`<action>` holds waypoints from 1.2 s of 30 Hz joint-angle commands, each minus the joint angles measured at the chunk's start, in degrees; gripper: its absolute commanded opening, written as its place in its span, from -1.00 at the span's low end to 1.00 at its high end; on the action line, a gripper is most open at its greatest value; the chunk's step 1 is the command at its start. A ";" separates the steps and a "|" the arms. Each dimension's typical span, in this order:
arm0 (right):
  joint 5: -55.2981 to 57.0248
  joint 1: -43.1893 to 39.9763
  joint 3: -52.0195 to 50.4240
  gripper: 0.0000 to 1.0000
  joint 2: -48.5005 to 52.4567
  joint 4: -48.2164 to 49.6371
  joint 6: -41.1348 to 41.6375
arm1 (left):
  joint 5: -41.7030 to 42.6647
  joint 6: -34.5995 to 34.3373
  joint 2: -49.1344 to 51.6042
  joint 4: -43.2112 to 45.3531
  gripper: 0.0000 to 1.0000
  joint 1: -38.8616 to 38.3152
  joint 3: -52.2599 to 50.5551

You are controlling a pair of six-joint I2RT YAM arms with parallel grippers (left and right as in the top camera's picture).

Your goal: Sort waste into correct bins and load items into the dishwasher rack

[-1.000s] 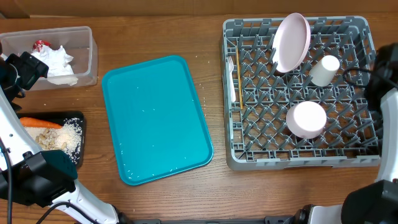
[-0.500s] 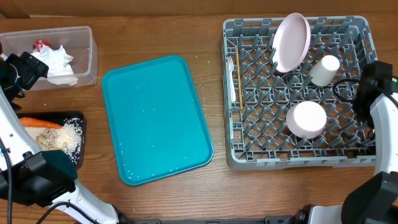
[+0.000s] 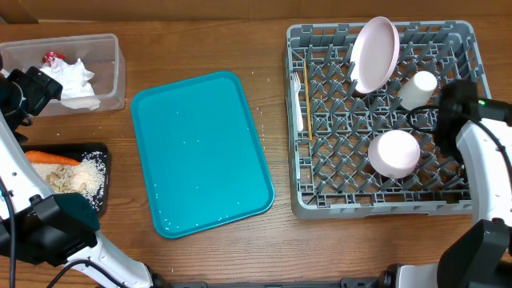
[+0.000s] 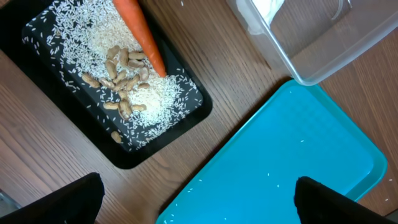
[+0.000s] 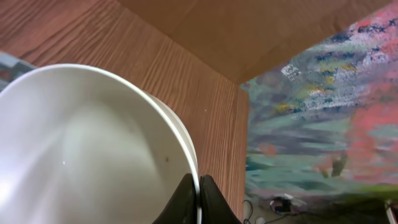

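1. Looking down from overhead, a flat, glossy teal tray point(image 3: 200, 152) lies on the wood-grain table point(image 3: 276, 248), between the bins at left and the grey lattice dishwasher rack point(image 3: 360, 206) at right.
   - The right arm point(image 3: 480, 152) hangs over the rack's right side and covers part of it, just beside the round white bowl point(image 3: 394, 154) and the tilted white cup point(image 3: 418, 90).
   - The pale-pink plate point(image 3: 374, 54) stands on edge, leaning.
   - The white fork point(image 3: 297, 100) and the thin wooden stick point(image 3: 306, 104) lie side by side along the rack's left wall, with their long axes running far to near.
   - The clear tub point(image 3: 118, 80) holds the crumpled napkin point(image 3: 76, 80) and the red-and-white wrapper point(image 3: 54, 58).
2. From the left wrist, the left gripper point(image 4: 202, 202) stands wide open with nothing between its fingers, above the table's left side.
   - The shallow black tray point(image 4: 140, 158) holds scattered rice point(image 4: 102, 43), beige scraps point(image 4: 121, 81) and the orange carrot point(image 4: 140, 34).
   - The carrot lies diagonally, tapering toward the tray's middle.
3. From the right wrist, the right gripper point(image 5: 199, 199) has its dark fingers pressed together, with the tips at the smooth bowl's rim.
   - I cannot tell whether the rim is pinched between them.
   - Wood grain, brown cardboard point(image 5: 249, 25) and a colourful patterned backdrop fill the background.
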 commanded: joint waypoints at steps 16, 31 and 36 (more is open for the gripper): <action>-6.49 6.49 -0.24 -0.72 -0.02 3.28 0.63 | -0.22 -0.52 0.46 -0.07 1.00 0.04 -0.33; -48.00 0.68 24.85 0.68 -6.27 -1.57 -14.86 | -0.22 -0.52 0.46 -0.07 1.00 0.04 -0.33; -43.23 -2.27 22.84 0.68 -5.35 -5.79 -16.31 | -0.22 -0.52 0.46 -0.07 1.00 0.04 -0.33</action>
